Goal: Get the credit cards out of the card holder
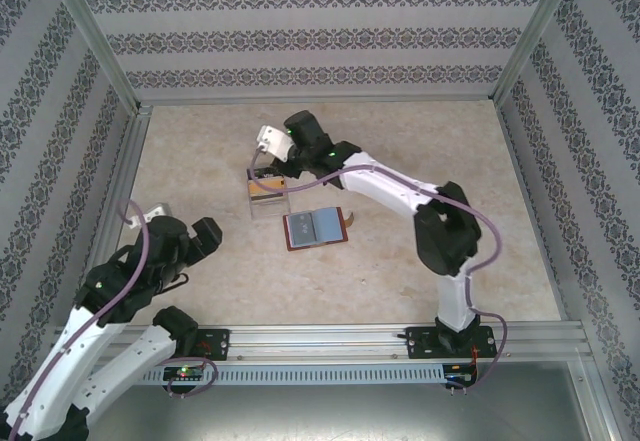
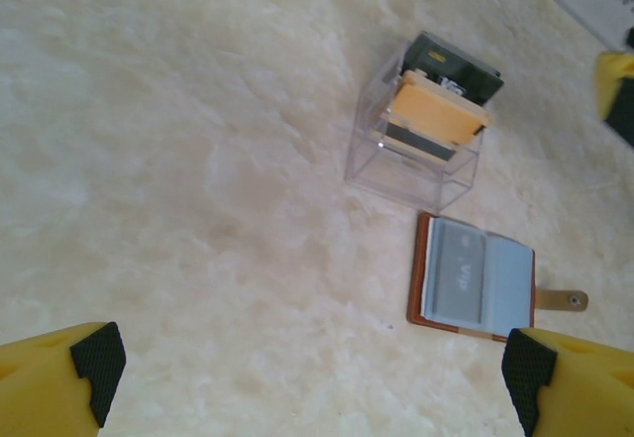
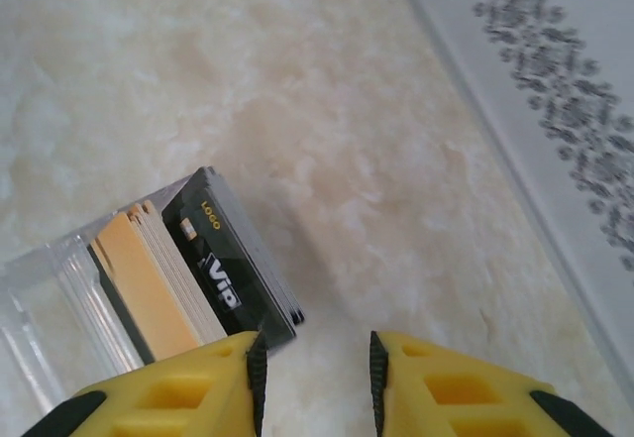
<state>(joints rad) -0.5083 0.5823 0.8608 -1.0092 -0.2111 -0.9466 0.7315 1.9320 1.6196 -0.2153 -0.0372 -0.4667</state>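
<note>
In the middle of the table (image 1: 450, 141), the wallet (image 1: 315, 228) lies spread open and flat, with its tab (image 2: 563, 301) sticking out to one side. A blue-grey card (image 2: 456, 276) with the letters "VIP" sits inside it, on the half far from the tab. The other half shows a bluish lining. The box (image 2: 414, 140) is of clear plastic and stands just beside the wallet, not touching it. It keeps an orange-and-black stack (image 2: 441, 100) that leans inside.

The right gripper (image 3: 315, 382) hangs at one end of the box. Its jaws stand narrowly apart, and between them I see only bare table, so they hold nothing. One finger (image 3: 198, 387) is very close to the black outer piece of the stack; I cannot tell if it touches it.

The left gripper (image 2: 312, 382) hovers over the left front part of the table, well apart from the wallet. Its jaws are spread wide and empty, and the black pads (image 2: 94, 358) face each other.
</note>
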